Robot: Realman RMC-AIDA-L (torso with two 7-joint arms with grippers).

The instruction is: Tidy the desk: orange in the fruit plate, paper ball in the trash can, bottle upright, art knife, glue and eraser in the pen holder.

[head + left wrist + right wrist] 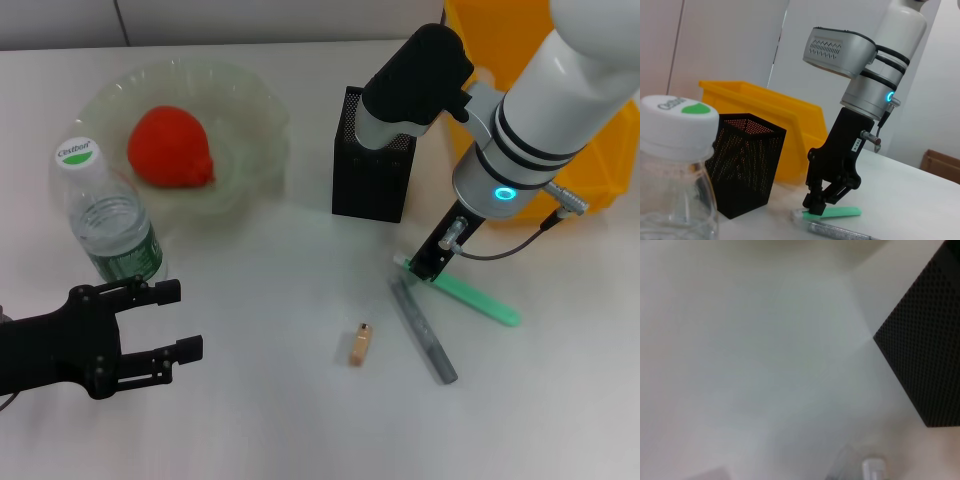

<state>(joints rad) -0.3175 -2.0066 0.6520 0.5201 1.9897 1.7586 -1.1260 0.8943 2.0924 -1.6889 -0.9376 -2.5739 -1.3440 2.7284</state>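
The orange (170,147) lies in the pale-green fruit plate (255,105) at the back left. The bottle (110,225) stands upright in front of the plate and shows close up in the left wrist view (675,150). My right gripper (425,266) is down at the table, shut on the far end of the green art knife (475,300), just in front of the black mesh pen holder (372,165); the left wrist view shows its fingers (815,206) closed on the knife (842,212). The grey glue stick (422,330) and the beige eraser (361,345) lie on the table nearby. My left gripper (185,320) is open and empty at the front left. The paper ball is out of view.
The yellow trash can (590,150) stands at the back right, behind my right arm, and also shows behind the pen holder (745,160) in the left wrist view (770,115). The right wrist view shows the pen holder's side (925,355) and bare white table.
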